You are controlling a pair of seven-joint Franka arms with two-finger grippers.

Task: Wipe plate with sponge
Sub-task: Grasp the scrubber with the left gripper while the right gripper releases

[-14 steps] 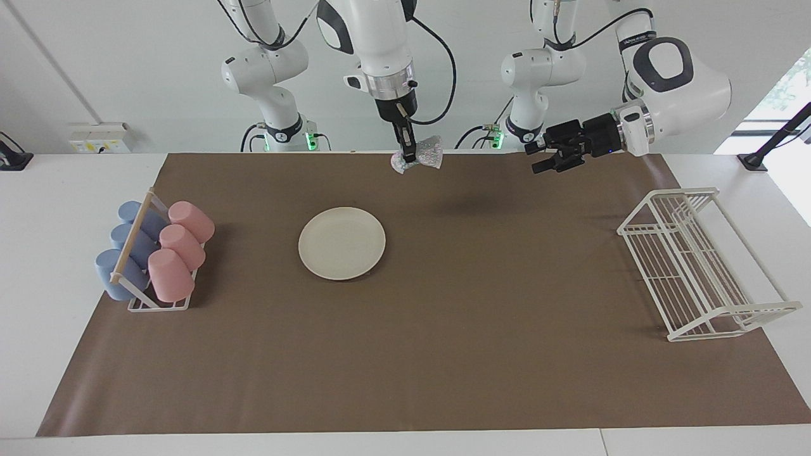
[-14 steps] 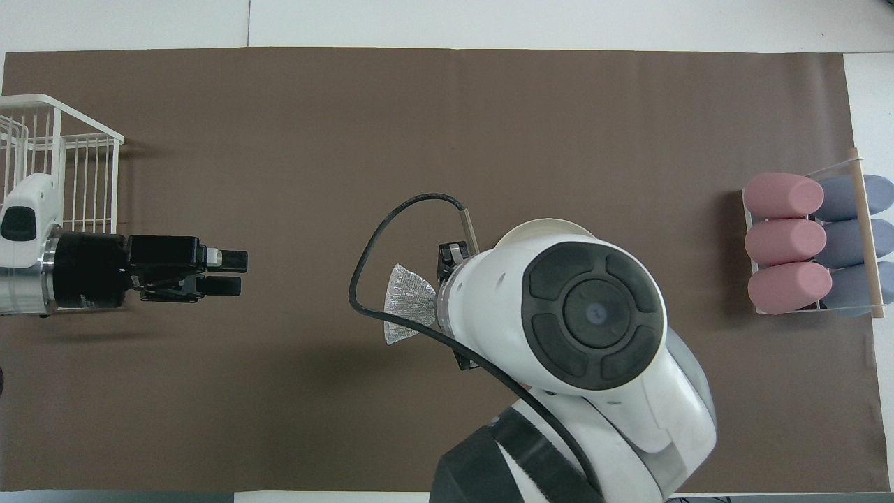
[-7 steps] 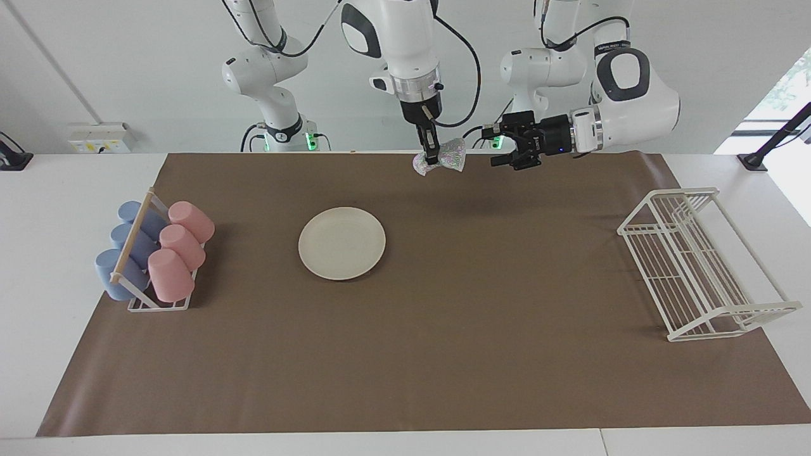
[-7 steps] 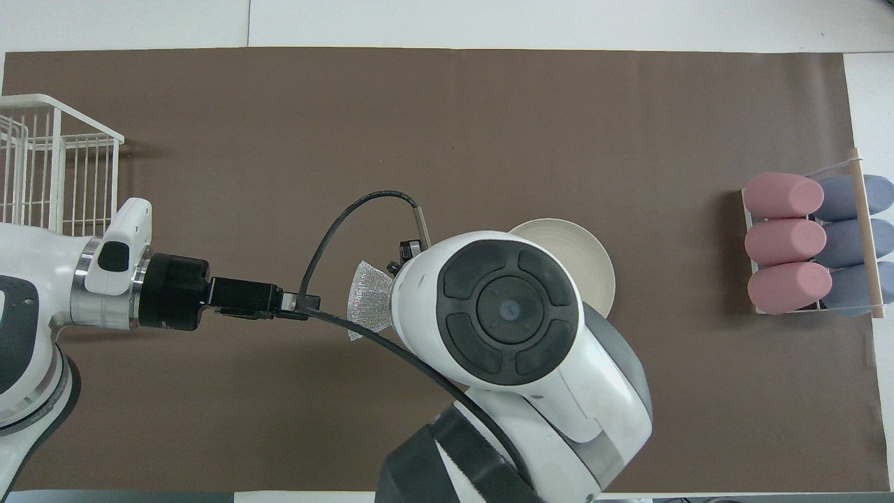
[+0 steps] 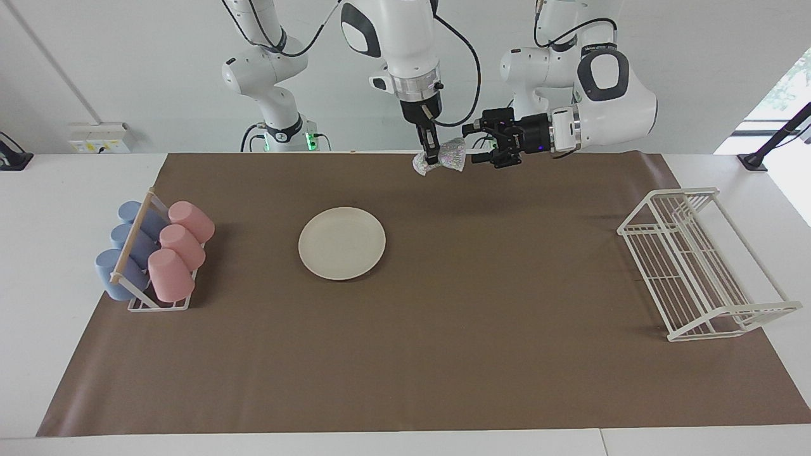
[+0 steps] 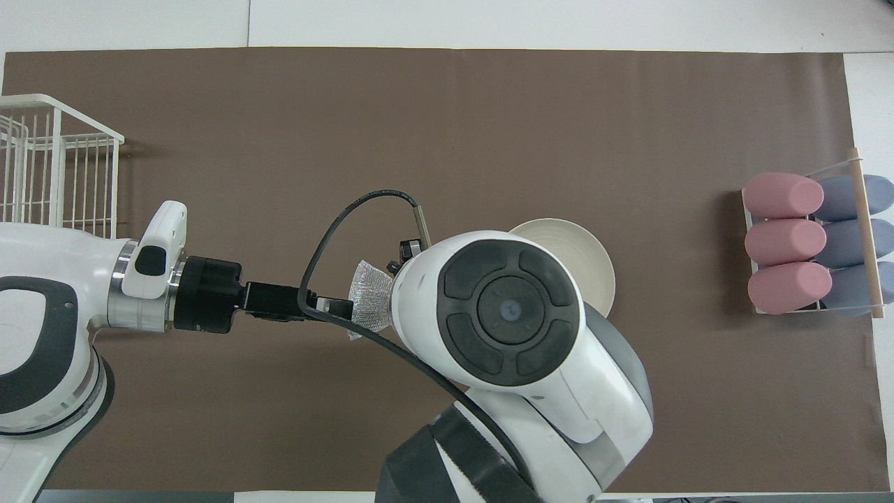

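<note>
Since half a second ago the left gripper has slid closer to the sponge, its fingers spread on either side of the wad's edge; whether they touch it cannot be told. Nothing else has shifted.

Going across the facing view from the right arm's end of the table: the cup rack holds three blue cups and three pink cups lying on their sides, near the short edge of the brown mat. A strip of bare mat separates it from the plate, which lies flat and untouched, well apart from both grippers. The right gripper hangs fingers down, high over the middle of the mat, clamped on the sponge, which dangles beside its fingertips. The left gripper points sideways at the same height. Past it lies a wide stretch of bare mat, then the white wire dish rack by the mat's other short edge.

The strip of the mat farthest from the robots is open. A small dark marking on the left arm's upper joint cannot be read.
</note>
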